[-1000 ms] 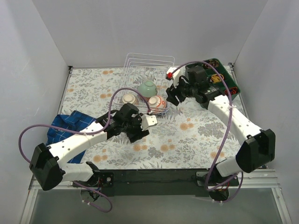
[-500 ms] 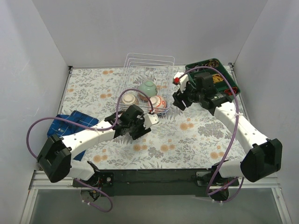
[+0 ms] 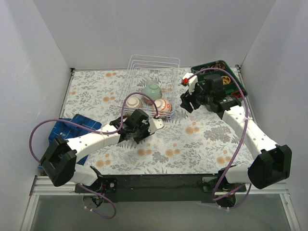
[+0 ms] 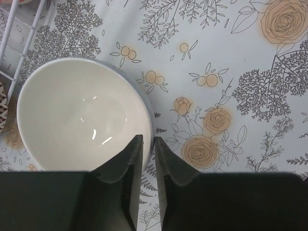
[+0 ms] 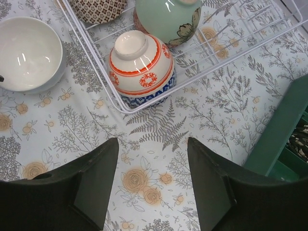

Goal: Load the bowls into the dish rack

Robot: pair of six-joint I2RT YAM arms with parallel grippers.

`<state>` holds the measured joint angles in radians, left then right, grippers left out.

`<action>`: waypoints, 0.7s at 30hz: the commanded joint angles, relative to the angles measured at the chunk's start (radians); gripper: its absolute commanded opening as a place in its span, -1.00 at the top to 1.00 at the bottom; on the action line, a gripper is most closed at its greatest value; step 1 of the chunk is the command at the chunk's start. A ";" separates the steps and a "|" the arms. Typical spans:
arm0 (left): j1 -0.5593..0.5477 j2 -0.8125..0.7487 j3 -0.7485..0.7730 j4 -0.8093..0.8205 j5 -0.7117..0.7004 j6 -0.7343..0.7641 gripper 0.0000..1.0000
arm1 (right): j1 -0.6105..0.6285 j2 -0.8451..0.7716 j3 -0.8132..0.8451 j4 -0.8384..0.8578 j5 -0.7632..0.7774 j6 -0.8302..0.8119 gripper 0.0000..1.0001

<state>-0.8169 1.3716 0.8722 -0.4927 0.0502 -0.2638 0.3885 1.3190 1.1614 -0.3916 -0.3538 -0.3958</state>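
The left gripper [image 4: 148,150] is still closing on the rim of the white bowl [image 4: 82,115], one finger inside the wall and one outside. The bowl is upright and outside the dish rack [image 3: 153,58], just beside its near edge; whether it rests on the floral worktop [image 3: 202,139] or hangs just above it I cannot tell. Three bowls lie inside the rack: the mint green bowl [image 5: 166,19], the orange-red patterned bowl [image 5: 142,67] turned foot-up, and the dark patterned bowl [image 5: 98,8]. The right gripper [image 5: 151,163] is spread wide and holds nothing, over the worktop near the rack's corner, with the green tray [image 5: 284,125] beside it.
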 commanded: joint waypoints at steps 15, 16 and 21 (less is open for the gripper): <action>-0.005 0.046 0.007 -0.014 0.011 0.026 0.78 | -0.043 -0.055 -0.039 0.043 -0.027 0.011 -0.34; -0.005 0.046 0.010 -0.012 0.004 0.028 0.80 | -0.043 -0.055 -0.040 0.043 -0.030 0.014 -0.35; -0.005 0.031 0.040 -0.061 0.011 0.037 1.00 | -0.048 -0.055 -0.037 0.045 -0.033 0.025 -0.35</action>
<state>-0.8223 1.4189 0.8745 -0.4946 0.0673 -0.2428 0.3473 1.2972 1.1271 -0.3862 -0.3691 -0.3916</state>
